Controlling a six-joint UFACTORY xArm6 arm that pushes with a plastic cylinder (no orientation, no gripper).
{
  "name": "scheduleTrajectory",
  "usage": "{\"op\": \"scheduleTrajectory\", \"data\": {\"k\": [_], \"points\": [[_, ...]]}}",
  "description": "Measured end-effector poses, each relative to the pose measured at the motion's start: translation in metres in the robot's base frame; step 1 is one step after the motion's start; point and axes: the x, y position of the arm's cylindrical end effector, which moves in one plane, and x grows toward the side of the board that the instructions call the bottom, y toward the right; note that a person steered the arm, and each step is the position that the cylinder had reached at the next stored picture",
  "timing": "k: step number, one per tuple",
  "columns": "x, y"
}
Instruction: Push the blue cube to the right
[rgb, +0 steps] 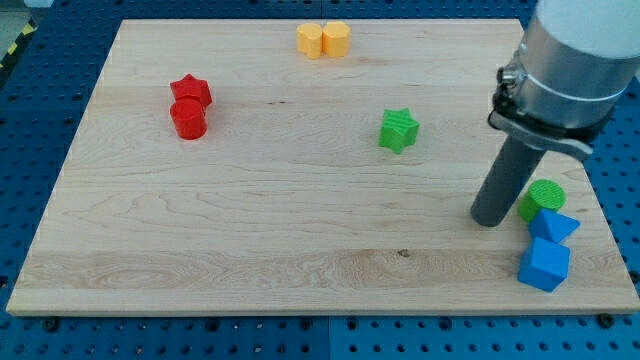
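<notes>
- Blue perforated bench lay under a pale wooden board (300, 200) that filled most of the view.
- Rig carried no fingers at all — nothing to clench or release; only a dark rod, with my tip (488, 221) down on the wood near the view's right edge.
- Blue cube (544, 265) sat at the view's bottom right, close to the board's right edge, below and to the right of my tip and apart from it.
- Just above the cube, touching or nearly so, was a second blue block (553, 225), angular, its shape unclear.
- Green cylinder (545, 197) stood above that, just beside the rod on its right; whether they touched could not be told.
- Elsewhere, well apart: green star (398, 129) mid-board, red star (190, 90) against a red cylinder (188, 119) at the view's left, and two yellow blocks (323, 40) side by side at the top.
- Judgement: little board remained to the cube's right — a long push could tip it off the edge.
- Judgement: a straight rightward sweep from here would likely catch the green cylinder or the angular blue block first; the tip would need to drop toward the view's bottom to line up.
</notes>
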Motion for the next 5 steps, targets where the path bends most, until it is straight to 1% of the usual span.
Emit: {"op": "scheduleTrajectory", "data": {"k": [1, 2, 3, 5], "points": [[0.026, -0.004], [0.037, -0.004], [0.060, -0.004], [0.062, -0.004]]}}
